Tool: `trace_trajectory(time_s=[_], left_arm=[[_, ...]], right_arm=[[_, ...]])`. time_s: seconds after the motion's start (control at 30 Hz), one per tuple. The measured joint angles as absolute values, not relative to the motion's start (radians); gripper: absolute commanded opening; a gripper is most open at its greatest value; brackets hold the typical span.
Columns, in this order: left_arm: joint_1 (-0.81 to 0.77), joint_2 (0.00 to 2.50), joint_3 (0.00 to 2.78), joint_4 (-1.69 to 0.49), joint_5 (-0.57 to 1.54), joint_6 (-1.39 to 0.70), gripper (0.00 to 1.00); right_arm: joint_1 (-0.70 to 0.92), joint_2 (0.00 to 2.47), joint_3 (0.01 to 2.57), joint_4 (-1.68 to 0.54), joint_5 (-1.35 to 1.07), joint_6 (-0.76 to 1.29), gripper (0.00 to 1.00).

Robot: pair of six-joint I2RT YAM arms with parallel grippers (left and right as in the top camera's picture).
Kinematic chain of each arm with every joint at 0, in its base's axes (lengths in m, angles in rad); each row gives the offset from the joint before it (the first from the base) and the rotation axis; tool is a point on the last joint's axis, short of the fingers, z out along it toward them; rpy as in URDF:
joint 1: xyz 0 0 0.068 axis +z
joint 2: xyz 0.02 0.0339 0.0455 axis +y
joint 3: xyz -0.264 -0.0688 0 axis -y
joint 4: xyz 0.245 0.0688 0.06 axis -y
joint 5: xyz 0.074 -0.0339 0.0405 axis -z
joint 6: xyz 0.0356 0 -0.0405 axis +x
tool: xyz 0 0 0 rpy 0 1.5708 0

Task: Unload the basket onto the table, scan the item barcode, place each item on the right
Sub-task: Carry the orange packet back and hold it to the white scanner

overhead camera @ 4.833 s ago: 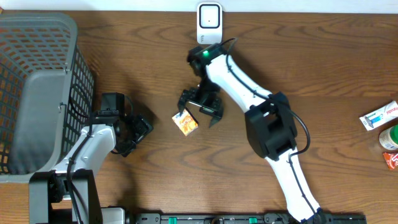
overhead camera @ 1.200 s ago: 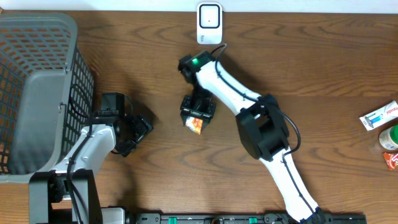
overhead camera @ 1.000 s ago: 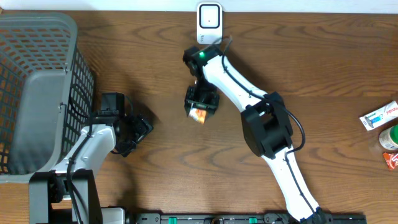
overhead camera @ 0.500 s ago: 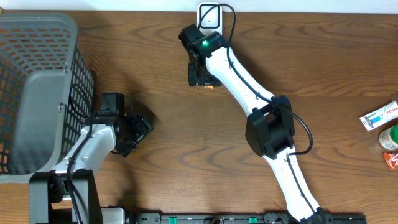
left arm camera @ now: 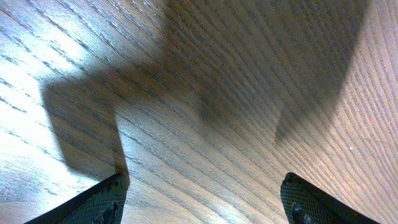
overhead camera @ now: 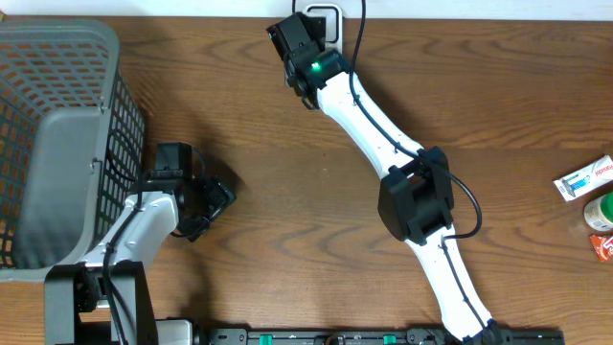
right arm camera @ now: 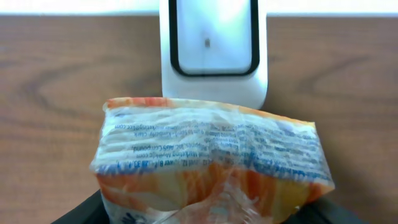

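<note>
An orange and white snack packet (right arm camera: 211,162) with small blue print fills the lower half of the right wrist view. My right gripper (right arm camera: 208,219) is shut on it, with a dark finger at each lower corner. Just behind the packet stands the white barcode scanner (right arm camera: 214,50), its black-framed window facing the packet. From overhead my right gripper (overhead camera: 297,38) is at the table's back edge and covers most of the scanner (overhead camera: 328,13); the packet is hidden there. My left gripper (overhead camera: 206,206) rests low over bare wood, open, with nothing between its fingers (left arm camera: 93,202).
A grey plastic basket (overhead camera: 57,96) fills the left side, close beside my left arm. At the far right edge lie a white and blue box (overhead camera: 584,179), a green-lidded jar (overhead camera: 601,211) and a red packet (overhead camera: 601,247).
My right gripper has carried the packet from the middle of the table up to the scanner at the back edge. The left arm has not moved.
</note>
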State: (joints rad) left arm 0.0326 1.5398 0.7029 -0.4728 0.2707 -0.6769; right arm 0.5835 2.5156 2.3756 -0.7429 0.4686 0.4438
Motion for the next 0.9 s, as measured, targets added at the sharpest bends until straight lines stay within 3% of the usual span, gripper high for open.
trace_trajectory(time_s=[0.47,0.9], left_arm=[[0.033,1.54,0.703,-0.473,0.271,-0.677,0.82],[0.033,1.54,0.703,-0.473,0.27,-0.677,0.83]], right_arm=[[0.54,2.523,2.376,-0.435,0.539,0.31,0.69],[0.513,2.677,2.375,-0.293,0.577,0.244,0.7]])
